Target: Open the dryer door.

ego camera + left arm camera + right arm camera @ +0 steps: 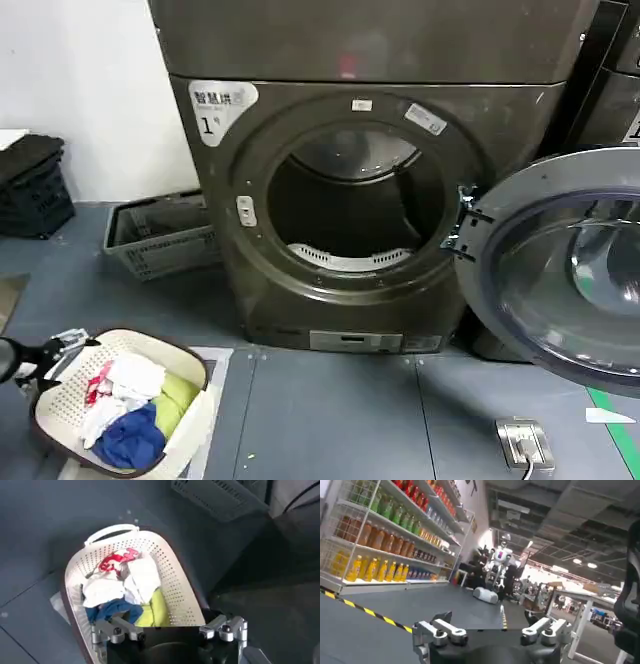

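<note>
From the head camera I see the dryer [360,200] with its door [560,265] swung wide to the right, dark grey inner face toward me, drum mouth exposed. My left wrist camera shows the left gripper [170,630] above a white basket [172,567] of clothes on the floor, jaws spread, holding nothing. My right wrist camera shows the right gripper [492,630] facing drink shelves [385,535], jaws spread, empty.
</note>
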### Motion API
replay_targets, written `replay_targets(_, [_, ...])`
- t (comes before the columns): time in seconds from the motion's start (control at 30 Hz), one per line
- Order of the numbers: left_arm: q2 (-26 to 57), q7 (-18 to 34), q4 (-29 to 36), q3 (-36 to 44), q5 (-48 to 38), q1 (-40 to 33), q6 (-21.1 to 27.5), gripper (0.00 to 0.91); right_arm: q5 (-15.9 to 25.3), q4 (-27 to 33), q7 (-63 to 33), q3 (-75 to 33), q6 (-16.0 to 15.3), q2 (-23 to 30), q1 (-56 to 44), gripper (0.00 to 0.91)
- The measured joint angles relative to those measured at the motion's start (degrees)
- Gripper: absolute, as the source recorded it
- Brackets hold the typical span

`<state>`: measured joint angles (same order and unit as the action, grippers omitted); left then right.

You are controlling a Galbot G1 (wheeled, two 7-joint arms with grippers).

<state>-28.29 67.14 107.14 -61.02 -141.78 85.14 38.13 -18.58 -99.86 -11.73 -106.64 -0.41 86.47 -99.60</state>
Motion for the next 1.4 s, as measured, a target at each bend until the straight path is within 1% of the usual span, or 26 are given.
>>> replay_targets(0.13, [0.05, 0.10, -0.39, -0.07, -0.24, -0.11, 0.24, 0.907, -0.07, 0.19, -0.25, 0.02, -0.50, -0.07, -0.04, 0.907])
replay_targets(0.47, [-0.02, 0.33, -1.58, 0.01, -0.33, -0.25, 0.90, 0.907, -0.07, 0.41, -0.25, 0.01, -0.43, -0.07, -0.14, 0.907])
replay_targets(0.7, [-0.15, 0.67, -1.68, 0.41, -0.65, -0.47, 1.72, 0.907, -0.10, 0.31, -0.16, 0.05, -0.09, -0.05, -0.12, 0.907])
replay_targets(0.83, [-0.15, 1.23, -1.78, 0.50, -1.66, -0.65, 2.89, 0.907, -0.24, 0.33, 0.56, -0.03, 1.12, 0.08, -0.23, 0.907])
replay_targets(1.07, [0.06, 1.44, -2.28, 1.80, -1.30, -1.30, 3.90, 0.907, -0.18, 0.19, 0.71, -0.08, 1.10, 0.18, -0.23, 0.907])
replay_targets(1.4, [0.48, 1.33, -2.29, 3.50, -0.73, -2.36, 4.07, 0.907, -0.19, 0.19, 0.75, -0.24, 1.21, 0.23, -0.38, 0.907])
